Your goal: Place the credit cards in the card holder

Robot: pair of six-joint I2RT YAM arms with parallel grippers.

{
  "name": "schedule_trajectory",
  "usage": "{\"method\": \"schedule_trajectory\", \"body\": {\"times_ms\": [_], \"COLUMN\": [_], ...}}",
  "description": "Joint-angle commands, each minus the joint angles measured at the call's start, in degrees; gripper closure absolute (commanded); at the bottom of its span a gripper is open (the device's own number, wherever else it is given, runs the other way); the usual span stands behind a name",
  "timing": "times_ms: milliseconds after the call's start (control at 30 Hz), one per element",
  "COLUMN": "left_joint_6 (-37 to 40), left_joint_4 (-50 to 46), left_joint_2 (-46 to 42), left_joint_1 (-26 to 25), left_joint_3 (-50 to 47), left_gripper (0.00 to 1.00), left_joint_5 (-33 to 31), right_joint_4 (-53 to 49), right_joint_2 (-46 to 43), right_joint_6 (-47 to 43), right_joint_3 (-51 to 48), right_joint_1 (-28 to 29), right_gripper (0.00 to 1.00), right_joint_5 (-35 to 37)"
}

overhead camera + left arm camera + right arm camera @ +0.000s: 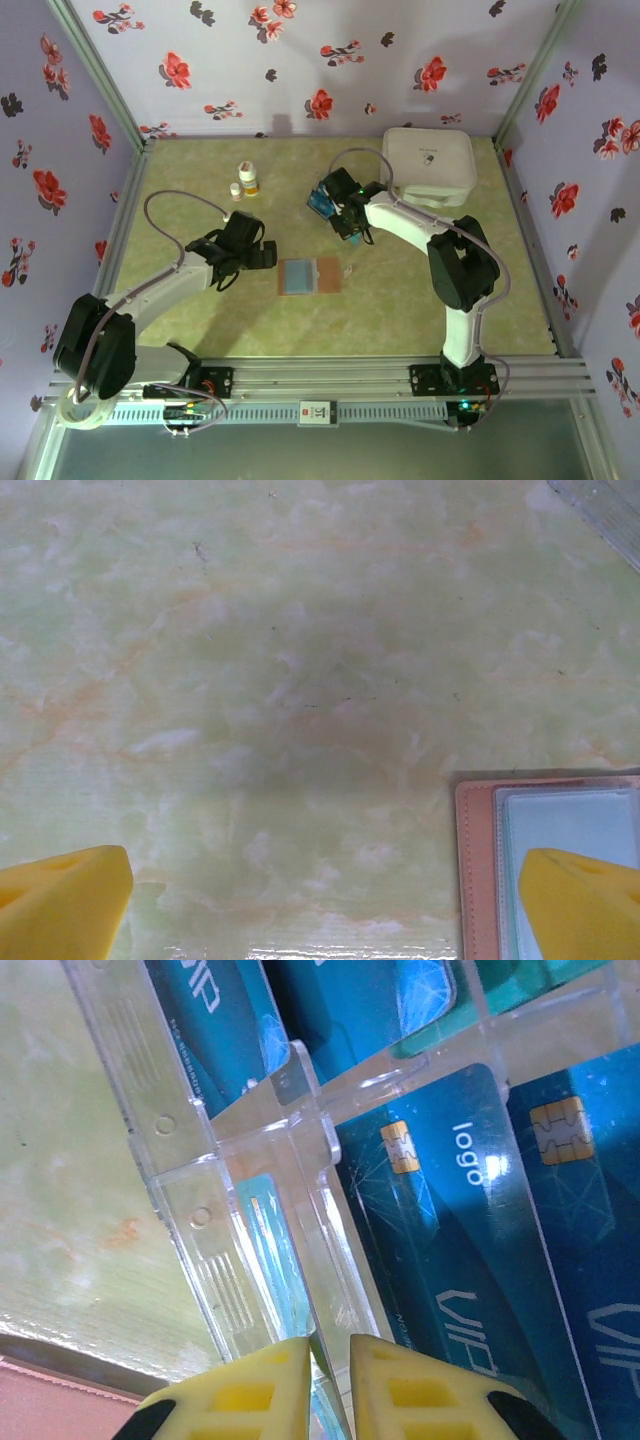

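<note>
Top view: your right gripper (347, 222) is at the clear rack (322, 203), near centre. The credit cards (318, 207) stand on edge in it, so a pinch from above is the way in. The card holder (308, 276) lies open and flat near centre, with a pale blue pane on its left half. The left gripper (250, 248) sits just left of it. The white case (430, 165) and two bottles (245, 183) are well apart from this; ignore them.

Left wrist: jaws wide, nothing held, bare table (250, 680) between them. One fingertip (580, 900) is over the card holder's corner.

Right wrist: jaws narrow, with a thin edge in the gap. You can't tell whether it's a card or the rack's clear divider. Confirm that before you lift.
</note>
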Motion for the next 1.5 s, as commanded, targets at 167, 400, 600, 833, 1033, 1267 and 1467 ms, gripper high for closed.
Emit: {"method": "schedule_trajectory", "body": {"times_ms": [167, 400, 600, 833, 1033, 1267, 1467], "left_joint_6": [-0.06, -0.06, 0.45, 1.50, 1.20, 1.74, 3.38], "left_joint_4": [0.73, 0.25, -0.37, -1.21, -1.83, -3.69, -3.25], "left_joint_2": [0.38, 0.45, 0.75, 0.87, 1.23, 2.80, 4.75], "left_joint_1": [0.55, 0.55, 0.56, 0.56, 0.18, -3.36, -5.39], "left_joint_3": [-0.89, -0.56, -0.20, -0.32, -0.31, 1.49, 1.84], "left_gripper": [0.00, 0.00, 0.00, 0.00, 0.00, 0.00, 0.00], "left_joint_5": [0.95, 1.00, 1.09, 1.17, 2.79, 2.97, 2.21], "right_joint_4": [-3.42, -4.62, -7.13, -4.82, 9.23, 30.30, 50.08], "right_joint_2": [0.11, -0.13, -2.93, -11.59, -21.05, -29.58, -32.04], "right_joint_6": [-3.34, -5.62, -7.22, -3.23, 9.59, 24.11, 34.91], "right_joint_3": [3.14, 4.28, 5.97, 2.90, -9.80, -27.79, -42.63], "right_joint_1": [-0.27, -0.36, -0.29, -0.19, -0.19, -0.01, 0.71], "right_gripper": [0.88, 0.97, 1.00, 1.00, 1.00, 1.00, 1.00], "right_joint_5": [-4.19, -6.81, -9.77, -13.79, -18.76, -21.83, -23.15]}}
